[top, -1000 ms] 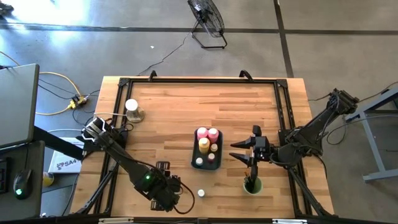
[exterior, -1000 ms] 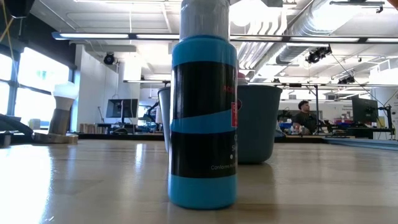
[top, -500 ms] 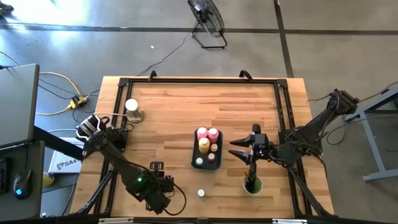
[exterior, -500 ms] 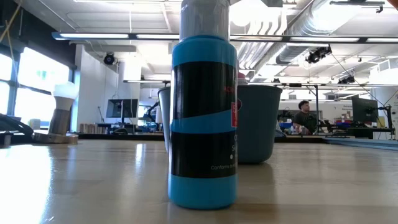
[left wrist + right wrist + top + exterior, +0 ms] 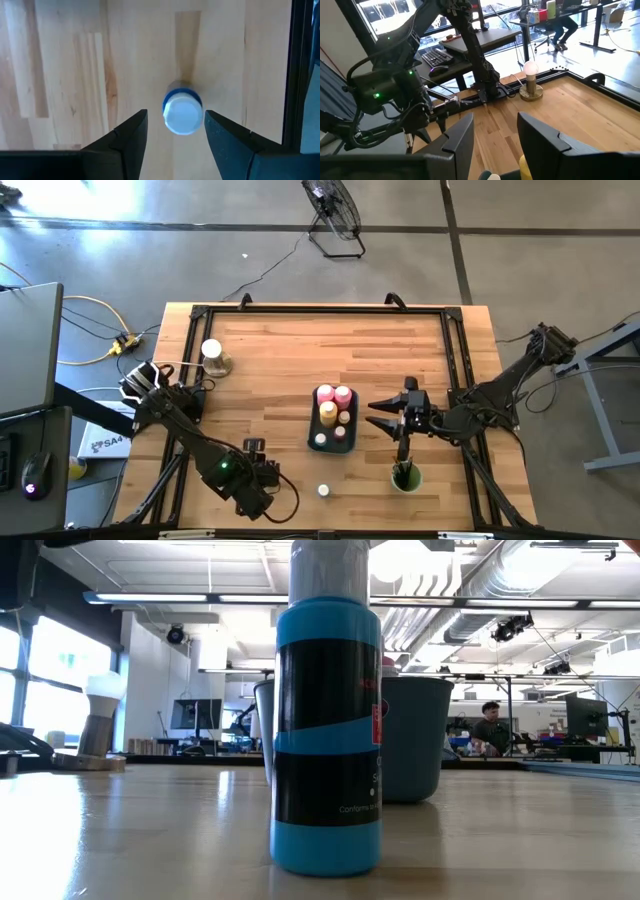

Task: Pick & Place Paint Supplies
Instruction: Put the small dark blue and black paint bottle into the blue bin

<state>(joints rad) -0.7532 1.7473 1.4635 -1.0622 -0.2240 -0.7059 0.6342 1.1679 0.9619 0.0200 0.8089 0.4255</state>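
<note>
A small blue bottle with a white cap (image 5: 183, 115) stands upright on its base near the table's front edge (image 5: 323, 491); it fills the low view (image 5: 327, 730). My left gripper (image 5: 266, 480) hovers to its left, pointing steeply down, open (image 5: 176, 114), a finger on either side of the bottle in its wrist view and touching nothing. The blue-grey tray (image 5: 312, 427) holds pink bottles (image 5: 324, 393), a yellow bottle (image 5: 328, 412) and small jars (image 5: 320, 439). My right gripper (image 5: 372, 420) hangs open (image 5: 495, 119) to the tray's right, holding nothing.
A green cup (image 5: 405, 477) with dark brush handles stands below my right gripper. A white-topped object on a brown base (image 5: 212, 357) sits at the far left. Black frame rails (image 5: 320, 310) run round the table. Bare wood lies between the tray and the left rail.
My left gripper has shifted a little toward the table's left edge, away from the blue bottle, and sunk slightly. The bottle has stayed in place.
</note>
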